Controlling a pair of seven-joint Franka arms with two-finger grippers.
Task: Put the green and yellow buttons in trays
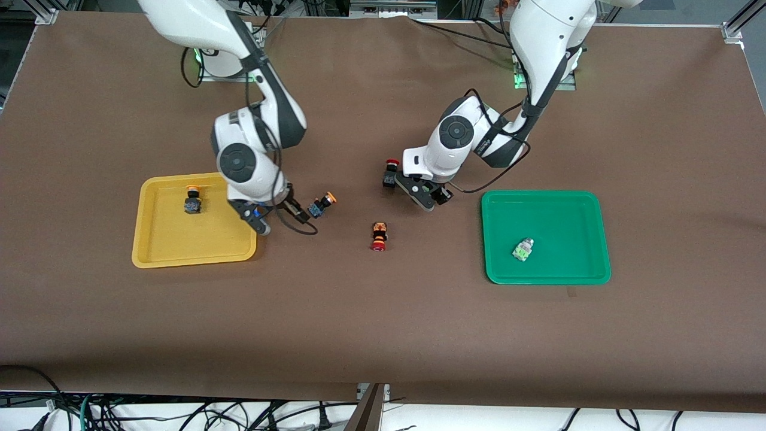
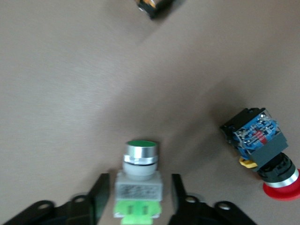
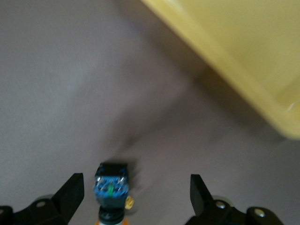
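The yellow tray (image 1: 149, 242) holds one yellow-capped button (image 1: 192, 200). The second yellow-capped button (image 1: 321, 205) lies on the table beside that tray. My right gripper (image 1: 281, 216) is low by it, open, and the button (image 3: 111, 187) lies below and beyond the spread fingers (image 3: 70, 192), untouched. The green tray (image 1: 568, 206) holds one green-capped button (image 1: 523, 249). My left gripper (image 1: 432, 199) is open, low over the table between the trays. The second green button (image 2: 139, 180) sits between its fingers (image 2: 99, 194) with small gaps each side. The hand hides this button in the front view.
A red mushroom-cap switch (image 1: 390, 173) stands beside my left gripper and shows in the left wrist view (image 2: 262, 143). Another red-capped switch (image 1: 379, 235) lies nearer the front camera, between the trays. The yellow tray's rim (image 3: 234, 56) runs close to my right gripper.
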